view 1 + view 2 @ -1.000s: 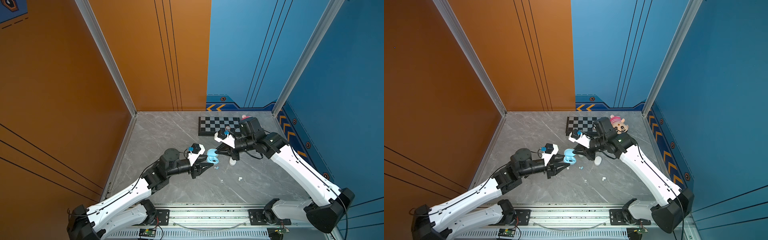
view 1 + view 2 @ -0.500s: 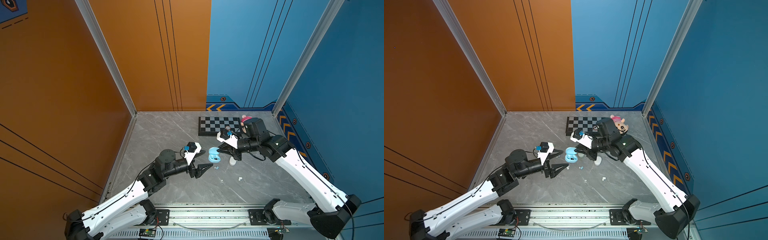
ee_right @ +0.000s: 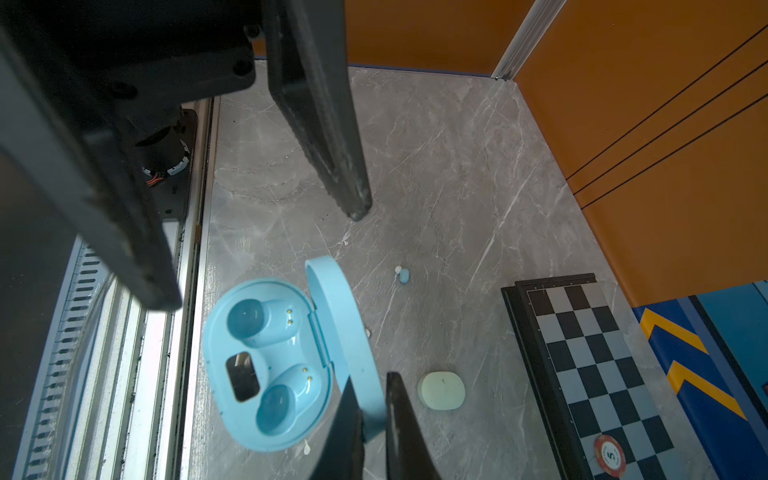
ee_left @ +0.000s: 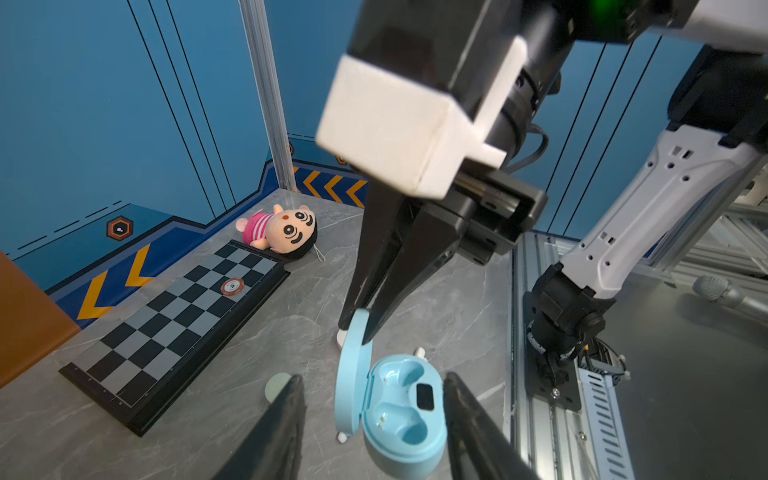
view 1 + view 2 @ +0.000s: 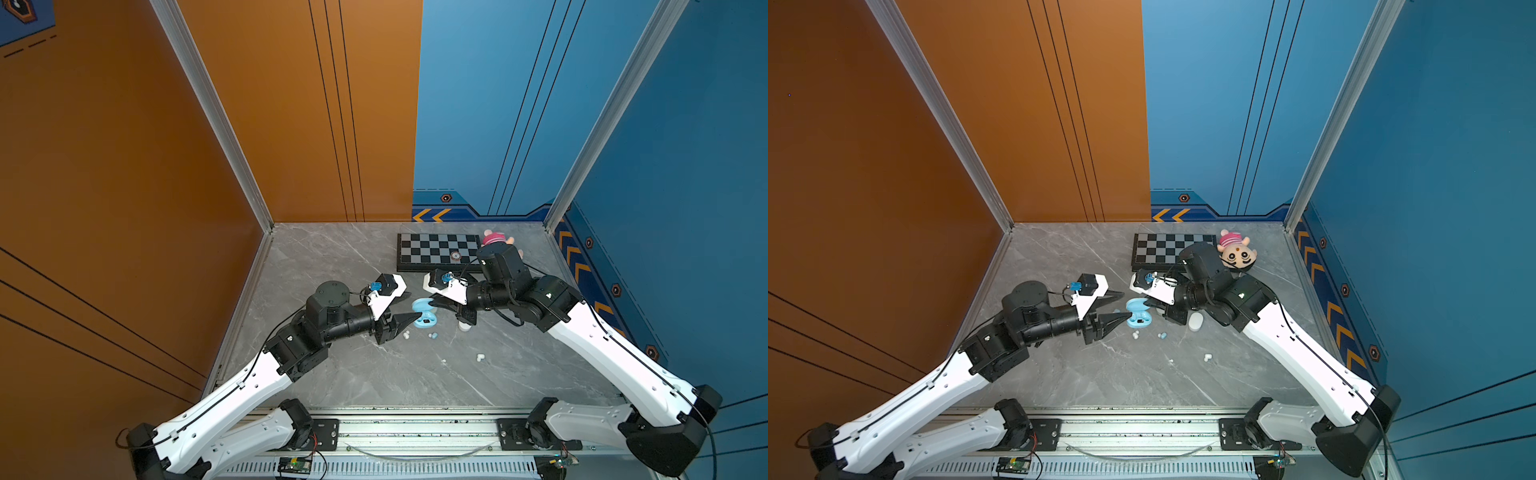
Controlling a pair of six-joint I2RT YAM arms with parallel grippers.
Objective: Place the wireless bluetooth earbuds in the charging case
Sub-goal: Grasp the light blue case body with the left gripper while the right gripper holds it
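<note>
The pale blue charging case is held open well above the grey floor, both wells empty. My right gripper is shut on the edge of its raised lid. My left gripper is open, one finger on each side of the case; I cannot tell if a finger touches it. Loose earbuds lie on the floor below: a white one, a pale blue one and another white one.
A pale green oval case lies shut below the blue one, under the right arm. Behind are a chessboard with a red chip and a plush doll. Orange and blue walls enclose the floor.
The left gripper opened wider and rose a little, then began to close again. The right gripper kept its hold on the lid.
</note>
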